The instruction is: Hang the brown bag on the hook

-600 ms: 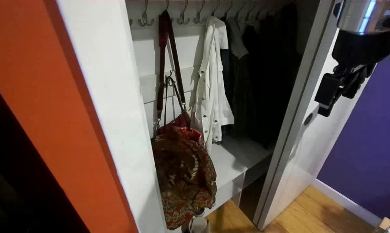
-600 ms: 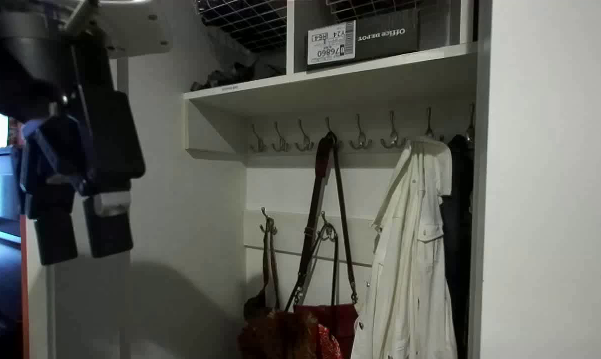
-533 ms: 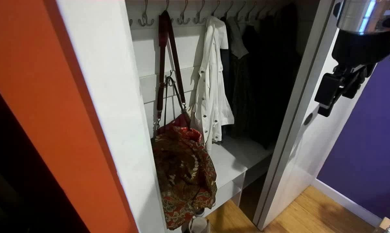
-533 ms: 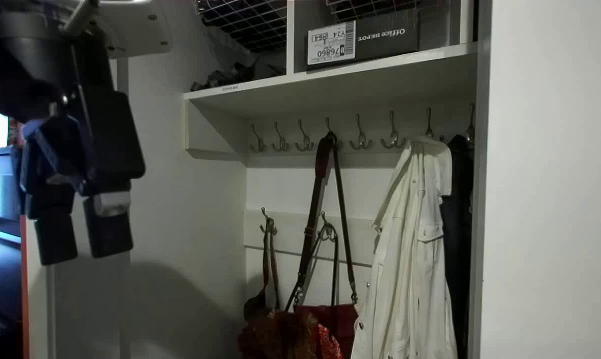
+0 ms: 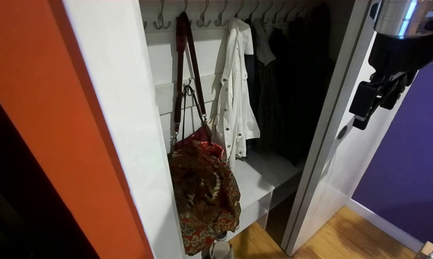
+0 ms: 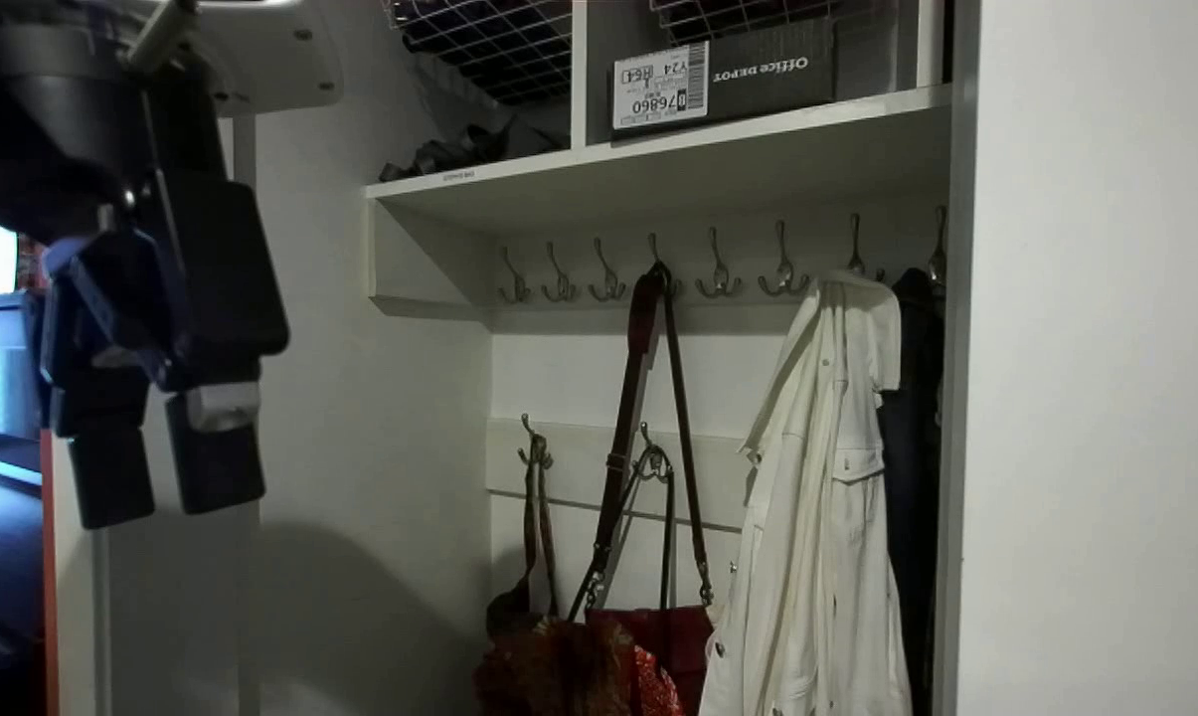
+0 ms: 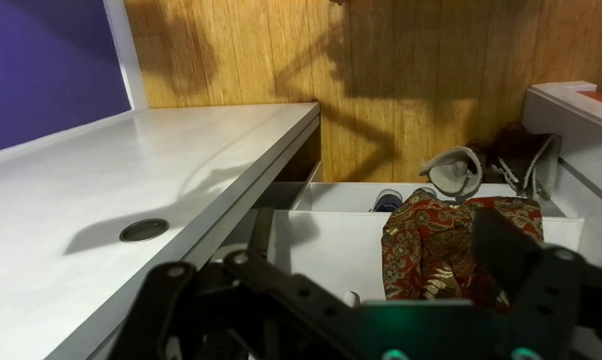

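The gripper (image 6: 168,487) hung below the wrist (image 5: 405,19), its fingers (image 6: 219,457) well apart.

In an exterior view the wrist was a shiny metal cylinder, cut off at its top, with a dark rounded body (image 5: 399,52) directly under it. Farther below the wrist came black links (image 6: 121,298), then the two blocky fingers, both aimed downward and slightly slanted. A pale plate (image 6: 270,55) stood out just beside the wrist in an exterior view. In the wrist view the links spread outward to either side of the wrist, and the fingers reached forward from it, dark and partly blurred, with a wide gap between them.
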